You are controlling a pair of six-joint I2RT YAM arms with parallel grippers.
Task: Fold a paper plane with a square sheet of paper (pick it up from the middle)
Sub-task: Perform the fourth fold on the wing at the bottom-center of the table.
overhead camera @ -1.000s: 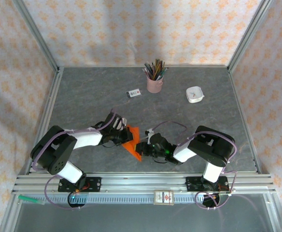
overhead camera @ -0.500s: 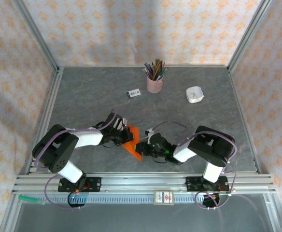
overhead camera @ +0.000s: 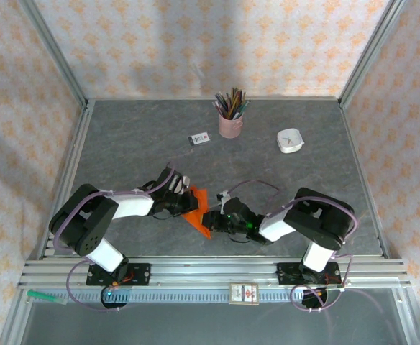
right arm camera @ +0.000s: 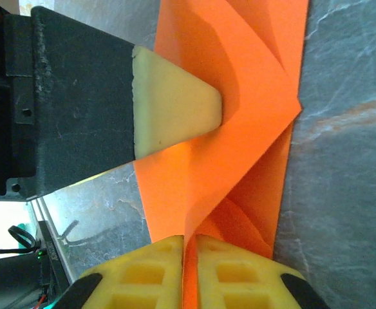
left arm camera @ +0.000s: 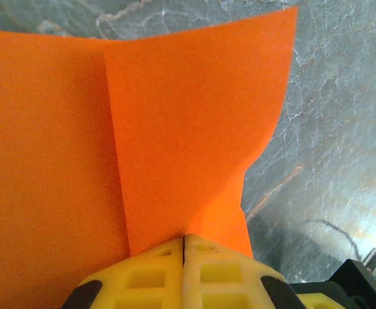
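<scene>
The orange paper [overhead camera: 198, 210] lies low in the middle of the top view, on the grey tabletop [overhead camera: 124, 144] between the two arms. It is folded into a narrow slanted shape and both hands meet on it.

The left hand [overhead camera: 186, 200] reaches it from the left. In the left wrist view its yellow fingers [left arm camera: 149, 277] are pressed fully together at the bottom edge, and a crease of the paper [left arm camera: 175, 129] runs straight into the seam between them, so this hand pinches the sheet. The paper spreads upward from there, with one flap overlapping another.

The right hand [overhead camera: 211, 218] comes from the right, at the paper's lower end. In the right wrist view its fingers [right arm camera: 156, 267] stand a thin slit apart at the bottom, with a raised fold of the paper [right arm camera: 252, 96] caught in that slit. The left hand's pale fingertip [right arm camera: 175, 109] on its black body rests against the sheet in the upper left.

Near the back of the tabletop stand a pink pencil cup [overhead camera: 231, 123], a small printed card [overhead camera: 200, 139] to its left, and a white dish [overhead camera: 290, 140] to its right, all well apart from the paper.
</scene>
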